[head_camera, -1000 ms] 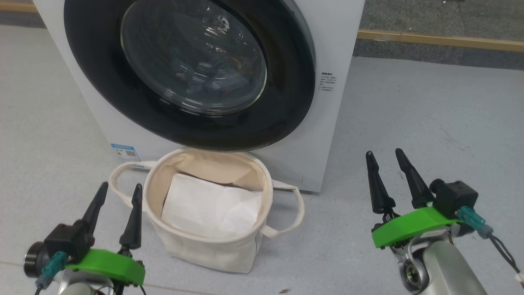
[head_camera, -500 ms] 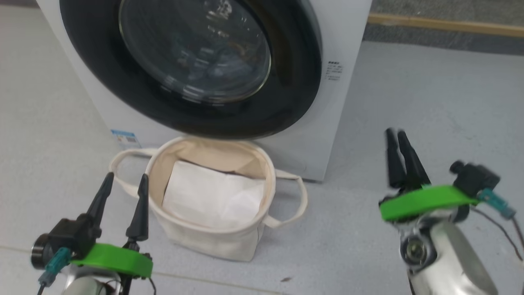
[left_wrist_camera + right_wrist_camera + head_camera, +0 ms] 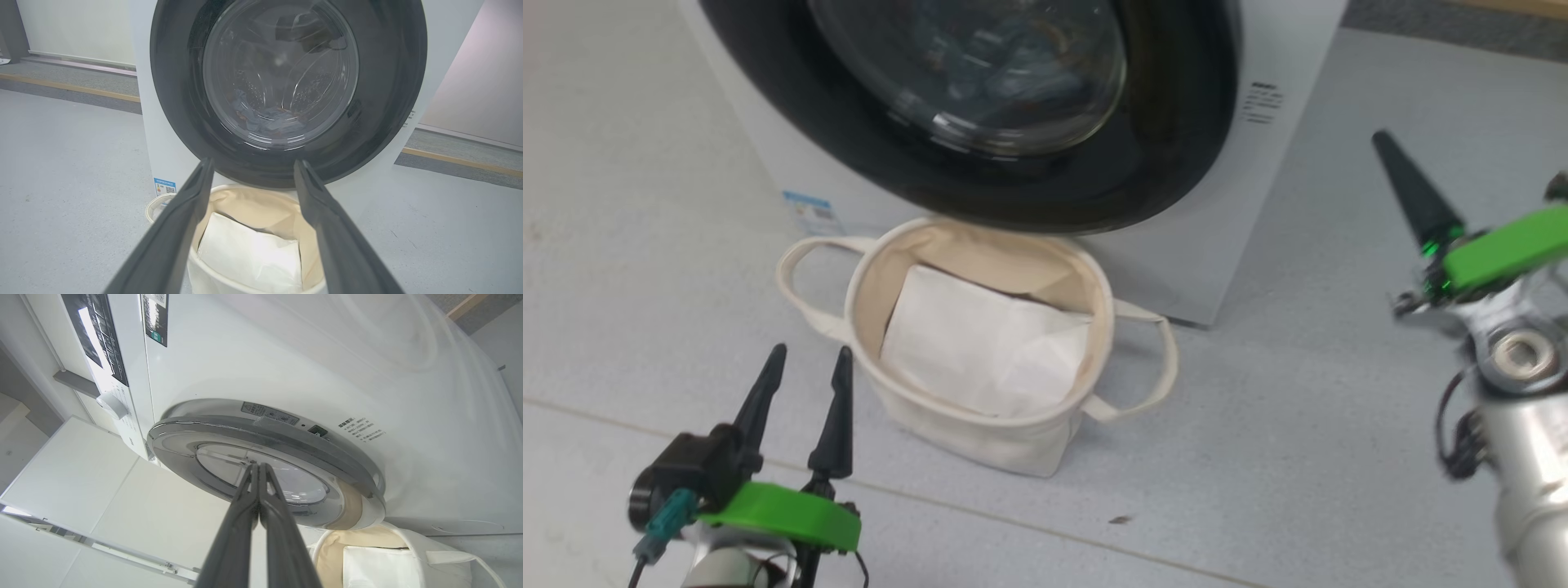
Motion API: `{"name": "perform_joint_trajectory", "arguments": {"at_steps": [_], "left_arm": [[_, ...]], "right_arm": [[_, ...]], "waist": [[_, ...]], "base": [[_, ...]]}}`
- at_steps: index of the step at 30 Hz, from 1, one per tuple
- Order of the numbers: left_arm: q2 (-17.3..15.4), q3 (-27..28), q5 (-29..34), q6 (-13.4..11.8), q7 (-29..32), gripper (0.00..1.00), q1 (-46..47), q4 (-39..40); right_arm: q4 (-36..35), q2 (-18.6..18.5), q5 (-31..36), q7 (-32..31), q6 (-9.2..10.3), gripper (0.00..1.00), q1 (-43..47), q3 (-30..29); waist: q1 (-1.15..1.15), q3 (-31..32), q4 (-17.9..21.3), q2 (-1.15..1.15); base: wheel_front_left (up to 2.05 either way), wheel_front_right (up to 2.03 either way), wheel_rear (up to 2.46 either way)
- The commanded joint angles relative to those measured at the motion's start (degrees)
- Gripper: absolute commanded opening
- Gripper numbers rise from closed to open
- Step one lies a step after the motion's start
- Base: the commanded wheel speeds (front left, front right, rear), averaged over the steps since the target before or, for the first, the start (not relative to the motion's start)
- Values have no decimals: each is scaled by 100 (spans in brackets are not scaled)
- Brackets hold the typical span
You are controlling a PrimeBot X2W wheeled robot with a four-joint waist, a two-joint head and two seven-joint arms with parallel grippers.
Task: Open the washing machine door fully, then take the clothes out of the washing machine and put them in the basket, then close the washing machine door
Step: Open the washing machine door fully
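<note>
The white washing machine (image 3: 1262,204) fills the top of the head view, and its door (image 3: 1176,122) has a glossy black rim around bulging glass. In the left wrist view the clothes (image 3: 271,122) lie low in the drum behind the glass, bluish with brown spots. In front of the door stands the cream basket (image 3: 1094,286), which holds only a white sheet (image 3: 980,343). My left gripper (image 3: 809,353) is open with nothing in it, left of the basket. My right gripper (image 3: 1380,140) is shut on nothing, raised to the right of the machine. In the right wrist view its tips (image 3: 257,465) point at the door's edge (image 3: 286,449).
Grey floor (image 3: 1298,425) surrounds the machine and basket. The basket's loop handles (image 3: 1152,367) stick out to both sides. The control panel with a knob (image 3: 110,404) shows in the right wrist view. A wooden skirting strip (image 3: 461,161) runs along the wall behind.
The head camera has shifted, so the picture has slid. My right gripper has closed its fingers and risen towards the machine's right side. The left gripper stays open.
</note>
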State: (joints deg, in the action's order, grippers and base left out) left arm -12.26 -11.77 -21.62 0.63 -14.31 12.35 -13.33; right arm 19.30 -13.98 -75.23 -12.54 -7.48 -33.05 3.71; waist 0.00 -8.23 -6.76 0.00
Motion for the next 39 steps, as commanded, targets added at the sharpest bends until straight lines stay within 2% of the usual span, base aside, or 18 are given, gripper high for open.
{"name": "perform_joint_trajectory", "arguments": {"at_steps": [1, 5, 9, 14, 22, 28, 39], "left_arm": [[-56, 253, 66, 50, -69, 100, 306, 135], [75, 262, 155, 142, -69, 100, 397, 46], [164, 298, 256, 217, -69, 100, 467, -15], [345, 326, 400, 309, -69, 100, 550, -13], [546, 406, 546, 403, -69, 100, 673, 40], [663, 401, 649, 454, -69, 100, 790, 107], [829, 425, 756, 553, -69, 100, 958, 93]], "right_arm": [[-156, -116, -170, -186, -1, 0, -342, 18], [183, -383, -726, -847, -1, 0, -822, -132], [694, -499, -1071, -1478, -1, 0, -1377, -122], [1500, -676, -1127, -2001, -1, 0, -2202, -23], [2197, -750, -923, -1953, -1, 0, -3148, 50], [2425, -779, -714, -1815, -1, 0, -3565, 159], [2494, -639, -571, -1595, -1, 0, -3665, 412]], "waist": [[0, -83, -86, 0], [0, -213, -236, 0], [0, -352, -342, 0], [0, -519, -531, 0], [0, -900, -695, 0], [0, -1161, -798, 0], [0, -1341, -939, 0]], "base": [[0, 0, 0], [0, 0, 0], [0, 0, 0], [0, 0, 0], [0, 0, 0], [0, 0, 0], [0, 0, 0]]}}
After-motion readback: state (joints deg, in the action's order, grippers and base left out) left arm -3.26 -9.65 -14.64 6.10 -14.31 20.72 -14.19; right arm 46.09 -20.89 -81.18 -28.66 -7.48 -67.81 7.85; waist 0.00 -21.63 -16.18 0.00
